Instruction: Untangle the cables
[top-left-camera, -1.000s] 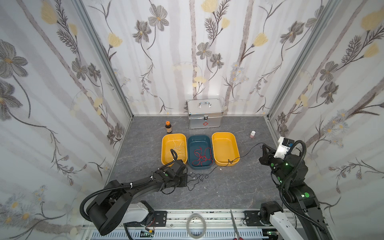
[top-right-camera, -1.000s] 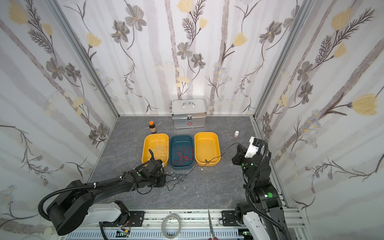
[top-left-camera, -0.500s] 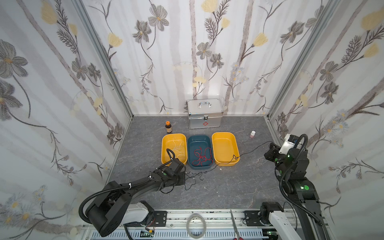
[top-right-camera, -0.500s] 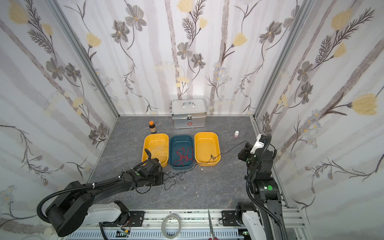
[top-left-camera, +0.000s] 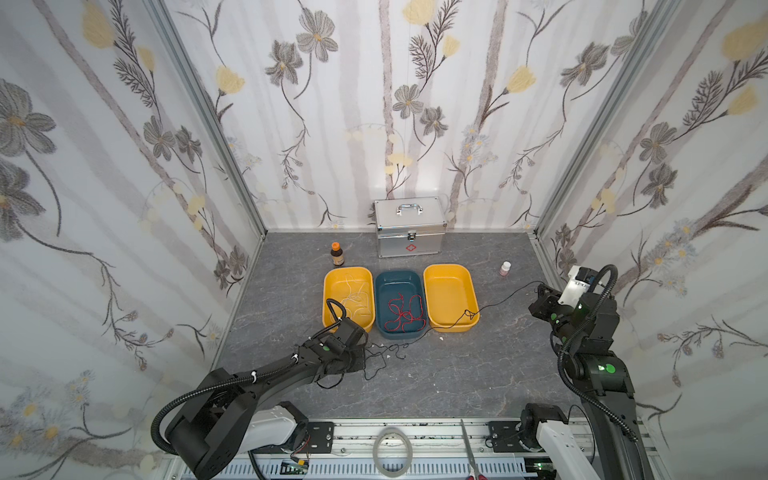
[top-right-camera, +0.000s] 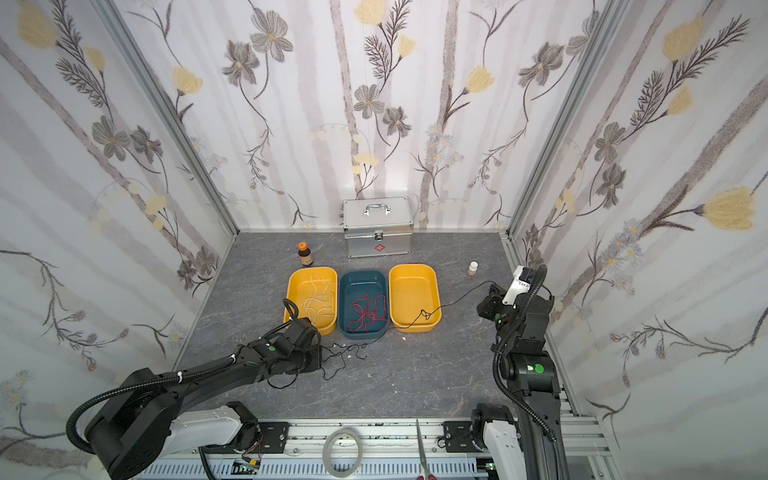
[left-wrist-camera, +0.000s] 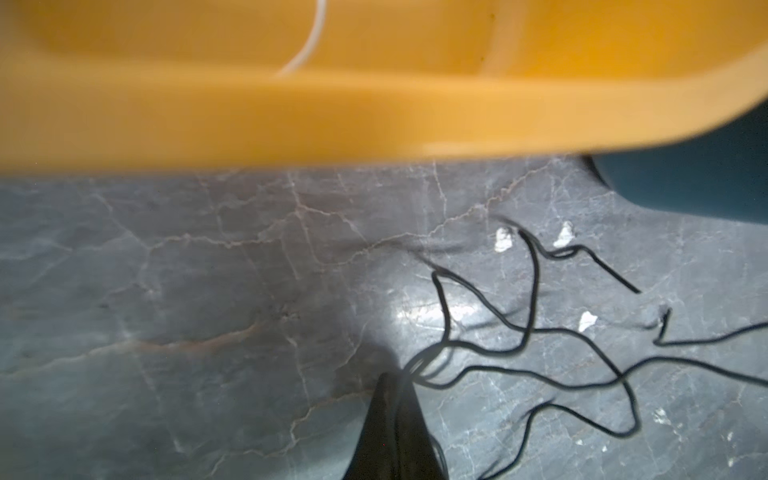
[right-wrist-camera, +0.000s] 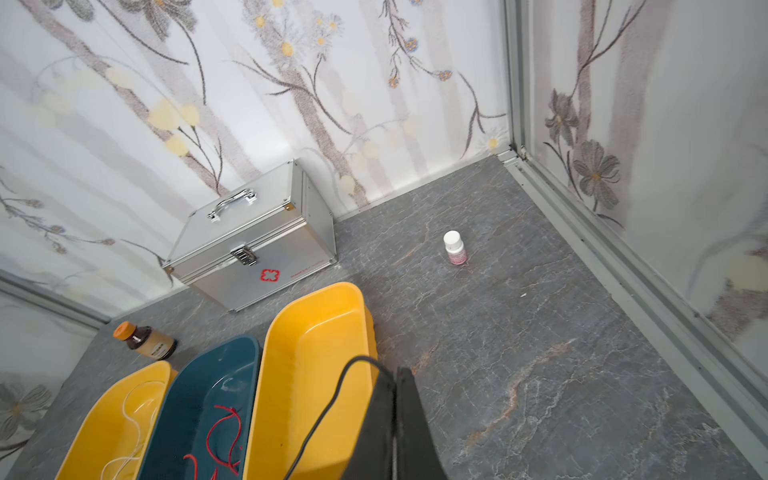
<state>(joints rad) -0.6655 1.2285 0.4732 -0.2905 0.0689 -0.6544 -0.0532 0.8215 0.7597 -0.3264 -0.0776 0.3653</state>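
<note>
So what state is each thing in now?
Thin black cable: held by both grippers.
Left gripper: shut on it.
Right gripper: shut on it.
Thin red cable: loose in teal tray.
Thin white cable: loose in yellow tray.
Silver metal case: closed.
Orange-capped brown bottle: upright.

1. White wallpapered walls (top-left-camera: 353, 166) on three sides, printed with grey and yellow flowers over pale stripes.
2. Dark grey marble-veined floor (top-left-camera: 457, 374), glossy, catching soft light.
3. Silver aluminium corner posts (top-left-camera: 210, 124) at both back corners.

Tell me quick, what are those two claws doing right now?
Left gripper: shut on the black cable.
Right gripper: shut on the black cable too.
</note>
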